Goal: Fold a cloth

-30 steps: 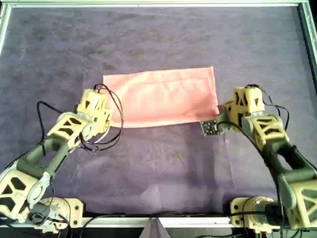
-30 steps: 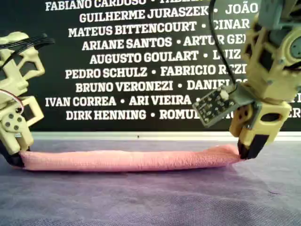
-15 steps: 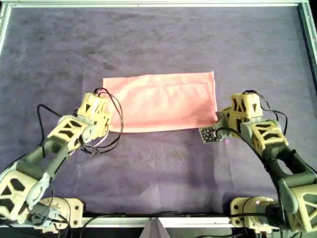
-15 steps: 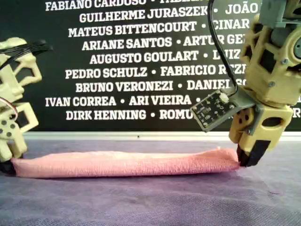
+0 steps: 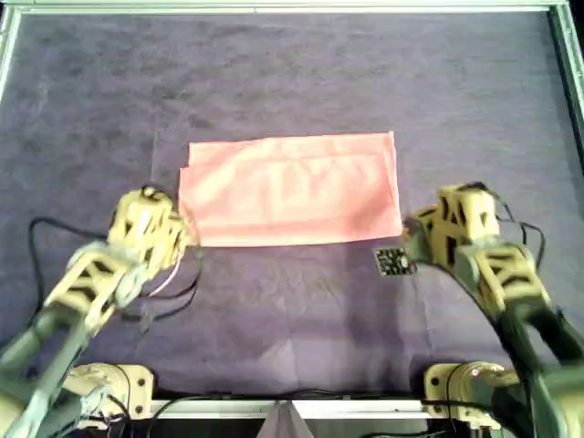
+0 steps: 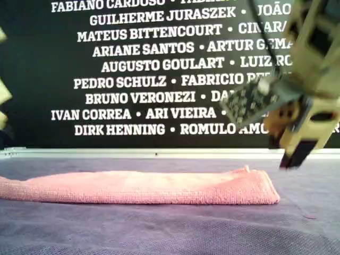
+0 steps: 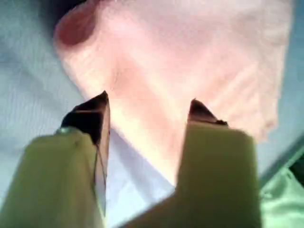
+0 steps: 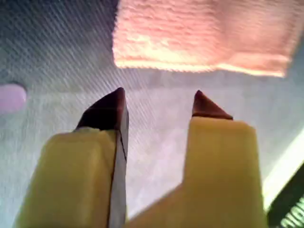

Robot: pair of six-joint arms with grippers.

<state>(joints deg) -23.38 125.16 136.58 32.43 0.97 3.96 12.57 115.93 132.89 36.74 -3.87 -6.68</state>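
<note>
Overhead view: the cloth lies flat as a wide pink rectangle near the middle of the purple mat, well apart from every mat edge, its long axis running side to side along the mat's near and far edges. The exterior view shows it doubled, two layers stacked with a soft rounded end at that view's right. The left gripper hangs just off the cloth's near corner at the overhead view's left; its wrist view shows the jaws apart with pink fabric beneath and nothing pinched. The right gripper sits just off the near corner at the overhead view's right, jaws likewise spread over bare mat, cloth edge a little beyond the tips. Judgement: one fold is laid down and released; both grippers are free. A second fold would call for pinching both corners of one short end and carrying them across to the other, halving the long axis.
</note>
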